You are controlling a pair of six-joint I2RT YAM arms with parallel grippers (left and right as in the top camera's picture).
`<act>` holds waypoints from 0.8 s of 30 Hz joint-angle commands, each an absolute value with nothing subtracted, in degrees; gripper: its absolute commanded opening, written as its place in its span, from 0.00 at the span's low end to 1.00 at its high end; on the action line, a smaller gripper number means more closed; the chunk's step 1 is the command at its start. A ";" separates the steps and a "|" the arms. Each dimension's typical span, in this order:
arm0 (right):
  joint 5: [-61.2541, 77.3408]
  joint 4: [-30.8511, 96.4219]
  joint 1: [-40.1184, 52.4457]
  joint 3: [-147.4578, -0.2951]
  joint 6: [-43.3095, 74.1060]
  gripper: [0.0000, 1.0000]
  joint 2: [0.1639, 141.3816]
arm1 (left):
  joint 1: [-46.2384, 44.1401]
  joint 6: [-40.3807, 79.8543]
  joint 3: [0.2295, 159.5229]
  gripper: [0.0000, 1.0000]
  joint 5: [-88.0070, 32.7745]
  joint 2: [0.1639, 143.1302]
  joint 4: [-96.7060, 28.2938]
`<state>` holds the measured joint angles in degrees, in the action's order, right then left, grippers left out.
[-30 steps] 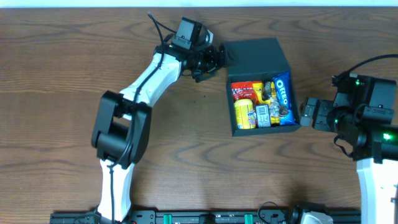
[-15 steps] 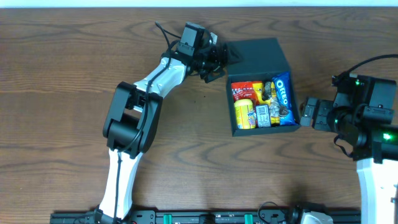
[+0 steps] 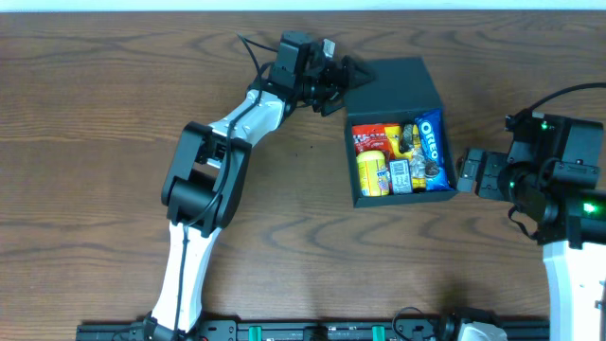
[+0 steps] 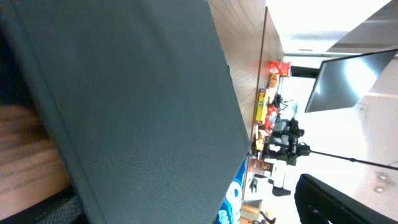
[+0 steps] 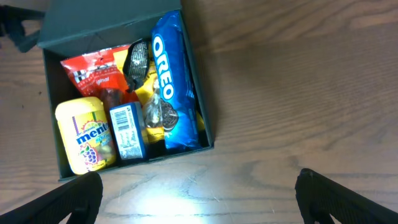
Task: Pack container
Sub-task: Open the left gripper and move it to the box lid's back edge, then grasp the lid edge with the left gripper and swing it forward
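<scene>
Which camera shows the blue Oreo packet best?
The right wrist view: the Oreo packet is large there, its name readable. Overhead shows it small but whole. The left wrist sees only a blue sliver past the lid.

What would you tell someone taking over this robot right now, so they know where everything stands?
Left tool: open, at the left edge of the open lid.
Right tool: open, to the right of the container, apart from it.
Inside: Oreo packet, yellow Mentos tub, red packet, smaller items.
Done: snacks are in.
Left: probably closing the lid.
</scene>
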<state>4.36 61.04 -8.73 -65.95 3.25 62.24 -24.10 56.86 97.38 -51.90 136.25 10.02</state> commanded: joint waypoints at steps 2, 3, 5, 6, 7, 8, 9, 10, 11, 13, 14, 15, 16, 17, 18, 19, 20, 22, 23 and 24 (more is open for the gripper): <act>4.75 61.08 -9.02 -66.63 3.14 0.99 62.26 | -24.01 59.16 97.67 0.95 -55.18 139.15 12.73; 4.75 61.08 -9.02 -66.63 3.14 0.99 62.26 | -24.01 59.16 97.67 0.95 -55.35 139.39 13.87; 4.73 61.08 -9.02 -66.63 3.14 0.99 62.26 | -24.01 58.70 97.67 0.95 -55.57 139.39 16.43; 4.73 61.08 -9.02 -66.63 3.14 0.99 62.26 | -24.01 58.46 97.69 0.95 -55.72 139.39 18.06; 4.73 61.10 -9.02 -66.63 3.14 0.99 62.26 | -24.01 58.57 97.69 0.95 -56.55 139.39 20.86; 4.73 61.10 -9.02 -66.63 3.14 0.99 62.26 | -23.97 58.74 97.69 0.95 -57.23 139.39 23.07; 4.73 61.10 -9.02 -66.63 3.14 0.99 62.26 | -23.94 58.78 97.69 0.95 -57.95 139.39 24.75; 4.73 61.10 -9.02 -66.63 3.14 0.99 62.26 | -23.90 58.78 97.80 0.95 -58.85 139.39 26.44; 4.73 61.08 -9.02 -66.63 3.14 0.99 62.26 | -23.90 58.72 98.13 0.95 -60.14 139.39 28.03; 4.73 61.06 -9.02 -66.63 3.14 0.99 62.26 | -23.92 58.22 98.61 0.95 -61.63 139.39 29.74; 4.73 61.08 -9.02 -66.63 3.14 0.99 62.26 | -23.92 57.89 98.87 0.95 -62.24 139.37 30.79; 4.73 61.08 -9.02 -66.63 3.14 0.99 62.26 | -23.92 57.71 99.24 0.95 -62.74 139.37 31.64; 4.73 61.08 -9.02 -66.63 3.14 0.99 62.26 | -23.92 57.47 99.53 0.95 -63.11 139.37 32.12; 4.71 61.08 -9.02 -66.63 3.14 0.99 62.26 | -23.92 56.99 99.90 0.95 -63.55 139.33 32.25; 4.71 61.08 -9.02 -66.63 3.11 0.99 62.26 | -23.90 55.90 100.42 0.95 -64.42 139.26 32.25; 4.71 61.06 -9.02 -66.63 3.09 0.99 62.26 | -23.90 55.09 100.71 0.95 -65.23 139.04 32.23; 4.69 61.06 -9.02 -66.63 3.07 0.99 62.26 | -23.90 54.37 100.88 0.95 -65.91 138.85 32.25; 4.69 61.04 -9.02 -66.63 2.68 0.99 62.26 | -23.90 52.56 101.06 0.96 -67.22 137.80 32.23; 4.69 61.01 -9.04 -66.63 2.70 0.99 62.26 | -23.90 51.33 101.06 0.96 -67.68 137.14 32.14; 4.69 60.90 -9.04 -66.63 2.70 0.99 62.26 | -23.90 50.57 101.06 0.96 -68.01 136.44 31.83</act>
